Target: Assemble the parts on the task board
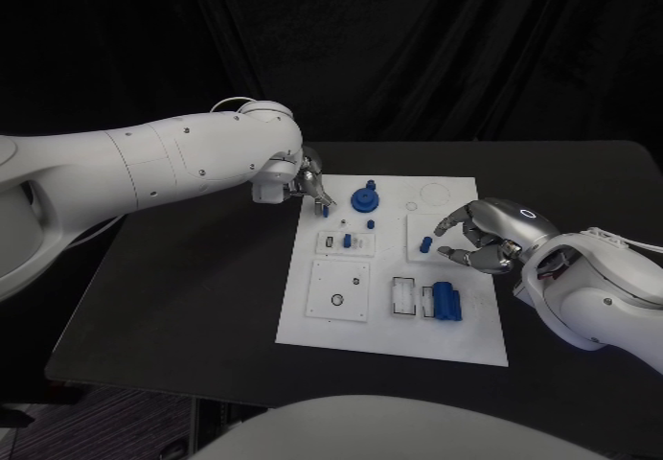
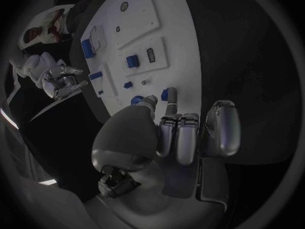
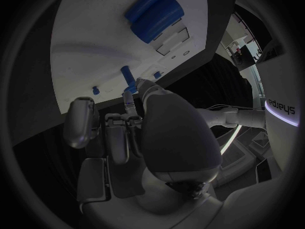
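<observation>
The white task board (image 1: 311, 331) lies in the middle of the black table. My left hand (image 1: 302, 177) hovers over its far left corner, fingertips (image 2: 170, 104) against a small blue peg (image 1: 326, 207) (image 2: 164, 94); a firm grip is not clear. A blue round knob (image 1: 365, 199) stands just beside it. My right hand (image 1: 487, 235) sits at the board's right side with thumb and fingers apart, tips close to a short blue peg (image 1: 424, 246) (image 3: 129, 78) on the board. Two blue cylinders (image 1: 443, 300) (image 3: 152, 10) lie side by side nearer me.
One small blue piece sits in an oblong module mid-board, and a white square plate with a hole (image 1: 338, 289) lies at the near left. The black table (image 1: 194, 287) stretches wide to the left of the board.
</observation>
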Motion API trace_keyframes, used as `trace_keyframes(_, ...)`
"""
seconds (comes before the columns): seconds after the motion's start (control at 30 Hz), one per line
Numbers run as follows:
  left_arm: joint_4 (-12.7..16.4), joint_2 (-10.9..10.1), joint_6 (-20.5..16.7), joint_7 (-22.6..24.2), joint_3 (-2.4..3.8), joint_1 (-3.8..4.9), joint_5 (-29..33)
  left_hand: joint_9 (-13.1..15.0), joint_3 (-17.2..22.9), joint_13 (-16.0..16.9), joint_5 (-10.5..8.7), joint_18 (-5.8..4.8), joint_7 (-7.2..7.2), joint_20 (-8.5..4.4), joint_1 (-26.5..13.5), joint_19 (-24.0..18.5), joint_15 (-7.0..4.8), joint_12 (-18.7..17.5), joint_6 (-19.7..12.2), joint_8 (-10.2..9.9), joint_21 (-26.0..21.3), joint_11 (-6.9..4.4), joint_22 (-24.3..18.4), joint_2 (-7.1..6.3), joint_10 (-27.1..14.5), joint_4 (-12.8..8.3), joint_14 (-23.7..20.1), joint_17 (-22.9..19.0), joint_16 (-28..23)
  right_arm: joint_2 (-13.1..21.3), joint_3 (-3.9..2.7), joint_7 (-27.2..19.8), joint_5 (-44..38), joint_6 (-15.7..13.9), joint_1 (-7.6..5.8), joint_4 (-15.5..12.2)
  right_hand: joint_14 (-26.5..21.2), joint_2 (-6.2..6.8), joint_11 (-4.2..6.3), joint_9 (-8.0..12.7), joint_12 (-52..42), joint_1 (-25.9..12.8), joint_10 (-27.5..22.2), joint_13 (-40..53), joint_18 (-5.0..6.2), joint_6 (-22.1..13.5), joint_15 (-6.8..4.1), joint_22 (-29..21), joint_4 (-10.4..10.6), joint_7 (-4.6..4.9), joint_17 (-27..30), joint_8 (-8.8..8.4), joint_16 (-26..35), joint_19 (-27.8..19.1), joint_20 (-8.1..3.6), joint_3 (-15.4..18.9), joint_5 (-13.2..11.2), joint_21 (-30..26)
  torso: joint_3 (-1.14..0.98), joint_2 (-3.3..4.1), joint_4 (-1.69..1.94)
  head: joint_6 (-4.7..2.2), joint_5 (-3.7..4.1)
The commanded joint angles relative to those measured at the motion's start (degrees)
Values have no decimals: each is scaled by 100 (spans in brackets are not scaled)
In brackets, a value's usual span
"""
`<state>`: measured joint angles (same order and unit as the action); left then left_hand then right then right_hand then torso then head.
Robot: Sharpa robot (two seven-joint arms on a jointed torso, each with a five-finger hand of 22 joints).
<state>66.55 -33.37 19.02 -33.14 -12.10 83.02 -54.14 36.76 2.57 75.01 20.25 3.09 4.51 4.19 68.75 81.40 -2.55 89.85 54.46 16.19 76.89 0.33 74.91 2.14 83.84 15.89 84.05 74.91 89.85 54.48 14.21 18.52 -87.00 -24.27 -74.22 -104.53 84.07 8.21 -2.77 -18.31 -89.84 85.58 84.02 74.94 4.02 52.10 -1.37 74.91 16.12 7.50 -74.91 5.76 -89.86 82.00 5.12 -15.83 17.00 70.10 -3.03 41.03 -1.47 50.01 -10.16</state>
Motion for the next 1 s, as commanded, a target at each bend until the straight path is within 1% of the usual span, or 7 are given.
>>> trace_keyframes(0.03, -7, 16, 24, 104, 4, -32, -19, 9, 40, 1499, 25, 60, 15, 16, 52, -43, 51, 15, -19, -21, -47, 36, 918, 7, 616, -7, 595, 1509, 15, 5, -4, 55, -8, -5, 7, -18, 591, -10, -12, 5, -16, -54, 598, 1506, 47, 45, 25, 906, -2, 12, -1505, -17, -10, -22, -9, -45, 30, -2, 0, -1, 0, -1, 1)
trace_keyframes(0.17, -16, 23, -7, 100, 4, -48, -19, 18, 57, 1499, 42, 61, 12, 17, 66, -42, 52, 15, -10, -13, -60, 36, 912, 10, 616, -15, 595, 1509, 15, 7, -4, 67, -8, 19, 7, -17, 591, -10, -12, 5, -16, -54, 598, 1506, 47, 45, 25, 906, -2, 12, -1505, -17, -10, -22, -9, -45, 30, -2, 2, 0, 0, -1, 6)
trace_keyframes(0.3, -13, 27, -34, 102, 4, -60, -19, 118, 113, 1499, 154, 62, -22, 9, 119, -28, 38, 15, 47, 107, -99, 14, 894, -19, 616, -57, 595, 1509, 15, 6, -4, 74, -8, 40, 7, -16, 590, -13, -11, 8, -16, -54, 598, 1506, 48, 50, 25, 905, -4, 11, -1500, -17, -7, -23, -10, -51, 35, -8, 1, -1, -1, -1, 3)
trace_keyframes(0.53, -13, 39, -59, 93, 4, -73, -19, 172, 126, 1499, 159, 62, -28, 3, 130, -22, 31, 15, 26, 162, -113, 6, 888, -40, 616, -69, 595, 1509, 15, 2, -4, 83, -8, 62, 7, -21, 590, -13, -11, 8, -16, -54, 598, 1506, 48, 50, 25, 905, -4, 11, -1500, -17, -7, -23, -10, -51, 35, -8, 1, -2, 2, -1, 12)
trace_keyframes(0.77, -19, 42, -73, 63, 4, -80, -19, 212, 133, 1499, 119, 61, -25, -2, 120, -16, 29, 15, -9, 197, -124, 6, 884, -48, 616, -64, 595, 1509, 15, 9, -4, 96, -8, 82, 7, -26, 589, -14, -11, 10, -16, -56, 598, 1506, 49, 54, 24, 903, -4, 10, -1497, -18, -5, -26, -10, -55, 38, -15, 1, -1, 1, -1, 11)
trace_keyframes(1.0, -5, 36, -122, -6, 4, -84, -19, 315, 124, 1499, -26, 57, -30, -6, 86, 7, 23, 15, -50, 305, -135, 5, 882, -83, 616, -52, 595, 1509, 15, 7, -4, 107, -8, 100, 7, -24, 589, -14, -11, 10, -16, -56, 598, 1506, 49, 54, 24, 903, -4, 10, -1497, -18, -5, -26, -10, -55, 38, -15, 1, -2, -2, -1, 7)
